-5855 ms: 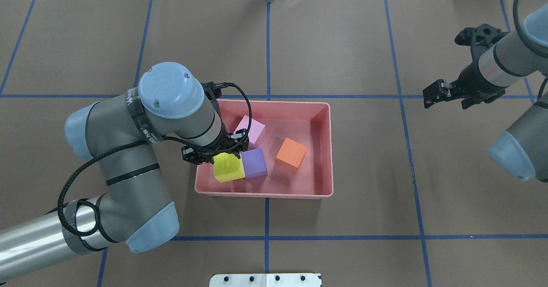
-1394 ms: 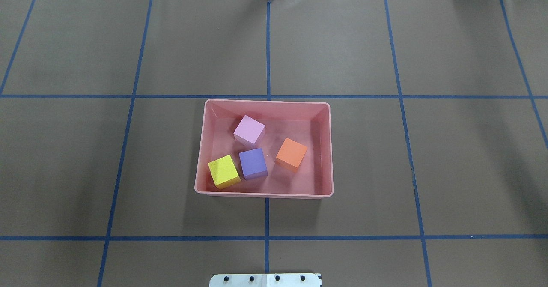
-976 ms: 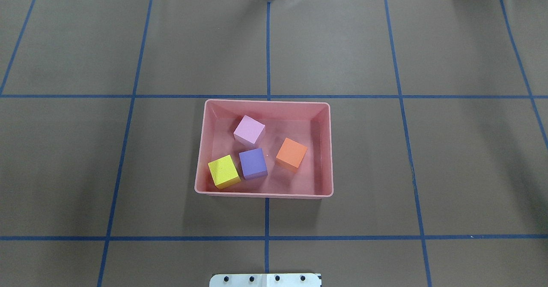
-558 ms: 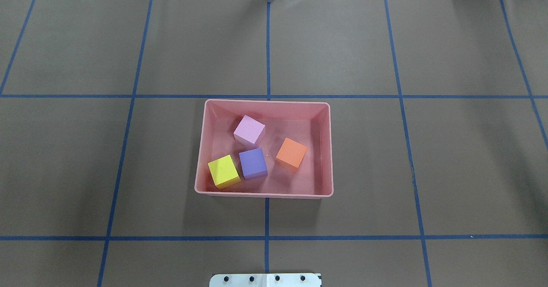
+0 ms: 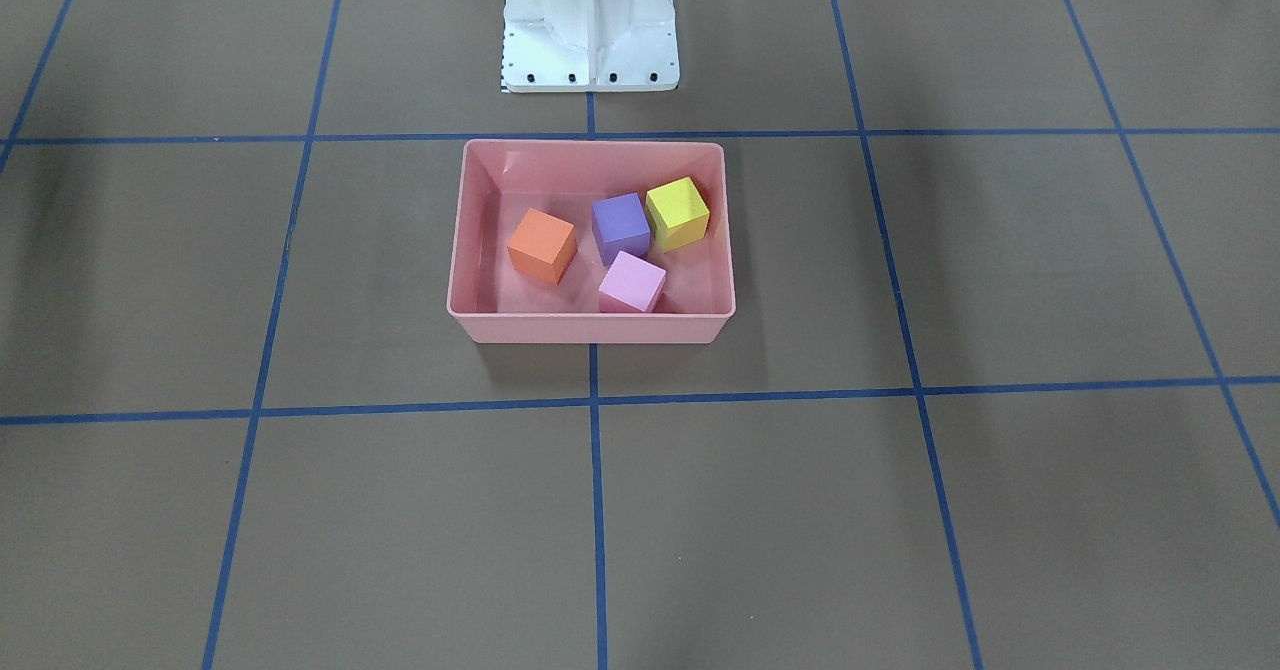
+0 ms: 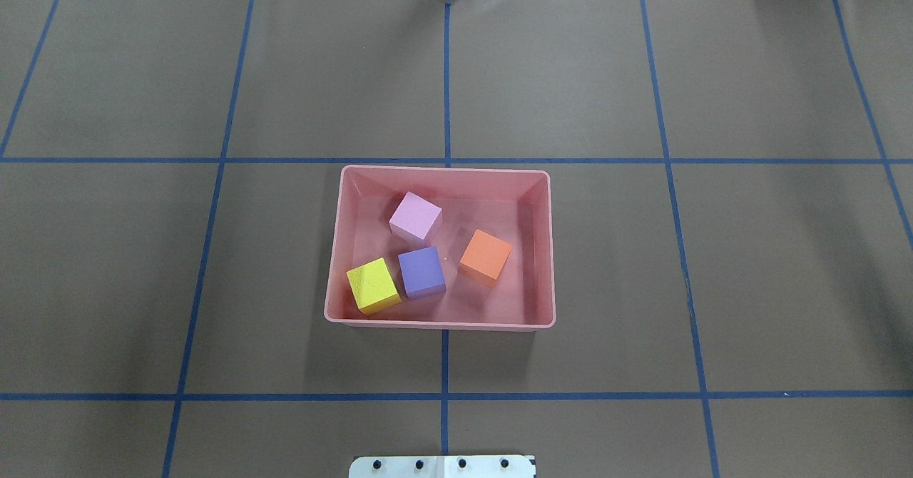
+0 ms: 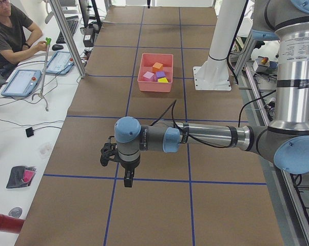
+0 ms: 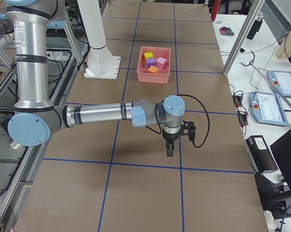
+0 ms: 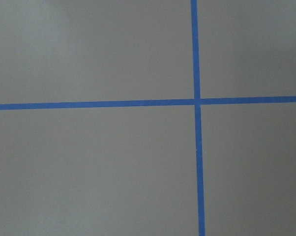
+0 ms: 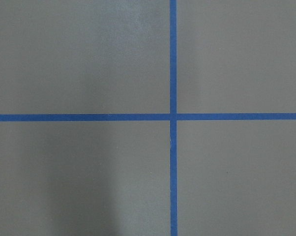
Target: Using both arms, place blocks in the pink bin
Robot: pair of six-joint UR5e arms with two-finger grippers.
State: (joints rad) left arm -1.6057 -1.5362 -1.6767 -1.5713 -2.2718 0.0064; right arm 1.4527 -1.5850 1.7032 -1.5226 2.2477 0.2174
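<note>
**All four blocks in the bin, nothing left to pick**

Whether either set of jaws is spread or pressed together cannot be told, since they show only small in the side views. The left arm (image 7: 206, 137) and right arm (image 8: 102, 115) hang well above the counter (image 6: 642, 250), well apart from the pink bin (image 6: 439, 326). Inside it lie the yellow block (image 6: 372, 286), purple block (image 6: 421, 272), pink-lilac block (image 6: 416, 217) and orange block (image 6: 486, 255). I judge the task complete.

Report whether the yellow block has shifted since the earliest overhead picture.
Yes. The yellow block has shifted slightly toward the pink bin's left wall and near corner in the overhead view.
</note>
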